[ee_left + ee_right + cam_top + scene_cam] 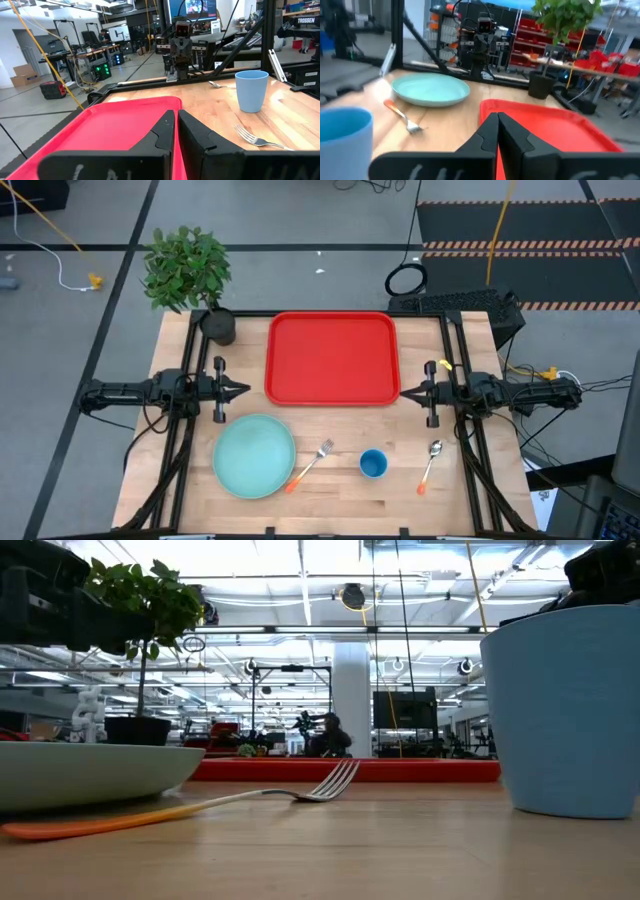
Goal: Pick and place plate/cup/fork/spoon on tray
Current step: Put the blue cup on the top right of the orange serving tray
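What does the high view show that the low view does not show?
Only the high view shows the spoon, the whole red tray and both arms, with the left gripper and right gripper shut beside the tray. Only the low view shows the room behind the table. Both show the plate, fork, cup and plant.

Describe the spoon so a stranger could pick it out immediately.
Start at the red tray in the middle of the table. On the bare wood towards the right arm lies the spoon, beyond the blue cup. Its head is a smooth oval bowl; the fork has prongs.
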Tool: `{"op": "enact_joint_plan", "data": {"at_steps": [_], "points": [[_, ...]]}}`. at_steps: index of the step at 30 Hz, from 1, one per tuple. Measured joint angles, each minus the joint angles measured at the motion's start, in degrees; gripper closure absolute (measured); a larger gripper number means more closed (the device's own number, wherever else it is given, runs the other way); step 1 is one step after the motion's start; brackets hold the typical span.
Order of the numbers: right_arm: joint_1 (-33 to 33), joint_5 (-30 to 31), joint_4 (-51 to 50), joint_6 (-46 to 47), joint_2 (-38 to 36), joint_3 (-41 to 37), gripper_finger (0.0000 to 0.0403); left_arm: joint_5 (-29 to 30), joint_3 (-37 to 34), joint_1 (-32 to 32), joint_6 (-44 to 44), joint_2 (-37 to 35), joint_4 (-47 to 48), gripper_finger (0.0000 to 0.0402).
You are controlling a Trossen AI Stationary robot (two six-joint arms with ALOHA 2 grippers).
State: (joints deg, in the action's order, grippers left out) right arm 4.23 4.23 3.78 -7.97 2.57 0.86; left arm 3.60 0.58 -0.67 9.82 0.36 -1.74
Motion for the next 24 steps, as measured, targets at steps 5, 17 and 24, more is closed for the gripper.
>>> {"op": "enact_joint_plan", "data": {"at_steps": [5, 17, 24], "points": [[0.00, -6.79, 6.73, 3.56, 0.31, 0.27, 0.0403, -0.02, 0.02, 0.00, 0.00, 0.00, 0.00, 0.0376], [0.02, -11.06, 6.44, 8.40, 13.19, 16.22, 0.0403, 0.44, 0.02, 0.00, 0.00, -0.02, -0.07, 0.0376], [0.72, -13.45, 0.05, 8.86, 26.04, 32.66, 0.0403, 0.50, 0.00, 0.00, 0.00, 0.00, -0.31, 0.0376]]}}
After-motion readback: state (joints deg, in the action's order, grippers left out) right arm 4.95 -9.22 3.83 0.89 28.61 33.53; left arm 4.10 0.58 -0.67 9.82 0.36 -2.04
